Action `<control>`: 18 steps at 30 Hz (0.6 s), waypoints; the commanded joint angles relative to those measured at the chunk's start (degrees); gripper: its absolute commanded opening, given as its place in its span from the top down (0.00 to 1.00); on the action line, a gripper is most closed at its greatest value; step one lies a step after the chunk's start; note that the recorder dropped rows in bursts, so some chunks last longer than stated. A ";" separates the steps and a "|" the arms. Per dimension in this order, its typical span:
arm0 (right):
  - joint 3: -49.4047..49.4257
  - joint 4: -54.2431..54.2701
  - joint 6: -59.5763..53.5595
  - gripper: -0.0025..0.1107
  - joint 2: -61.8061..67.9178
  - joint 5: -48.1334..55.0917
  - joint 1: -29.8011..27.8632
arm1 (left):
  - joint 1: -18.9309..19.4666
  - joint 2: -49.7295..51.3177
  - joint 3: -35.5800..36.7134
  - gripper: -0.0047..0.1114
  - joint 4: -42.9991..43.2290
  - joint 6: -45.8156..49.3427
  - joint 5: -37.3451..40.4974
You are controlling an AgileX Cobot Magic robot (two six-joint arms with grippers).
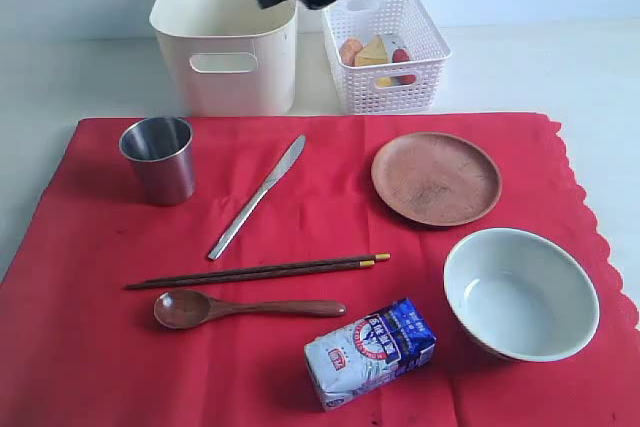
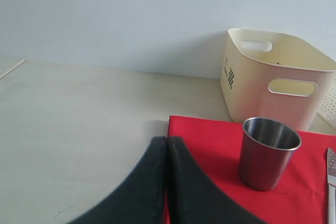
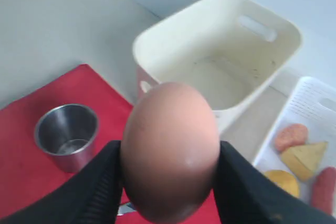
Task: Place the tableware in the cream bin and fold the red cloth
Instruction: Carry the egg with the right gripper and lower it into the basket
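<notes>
Red cloth (image 1: 90, 347) holds milk carton (image 1: 370, 352); right hand (image 3: 170, 187) grips egg (image 3: 170, 140).

I'm seeing a test-lab setup: a bare tabletop (image 2: 79, 129) is sitting against a blank wall (image 2: 131, 14), a red cloth (image 1: 330, 217) lying spread on it.

Brown egg (image 3: 170, 145) plugging the jaws of the right gripper (image 3: 170, 182), tall cream plastic bin (image 3: 181, 35) open and empty beyond them, white lattice basket (image 3: 310, 103) alongside, steel cup (image 2: 268, 153) upright ahead of the left gripper (image 2: 167, 141)
</notes>
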 commanded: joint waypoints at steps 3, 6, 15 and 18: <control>0.45 -0.09 0.49 0.98 4.35 -4.81 -8.88 | 0.07 -0.40 0.01 0.94 -0.35 0.06 -0.19; 0.45 -0.09 0.49 0.98 8.53 -8.26 -12.33 | 0.07 -0.40 0.01 0.94 -0.35 0.06 -0.19; 0.24 -0.03 1.85 0.98 22.75 -31.31 -15.35 | 0.07 -0.40 0.01 0.94 -0.35 0.06 -0.19; -1.26 0.19 1.96 0.97 25.62 -32.48 -15.35 | 0.07 -0.40 0.01 0.94 -0.35 0.06 -0.19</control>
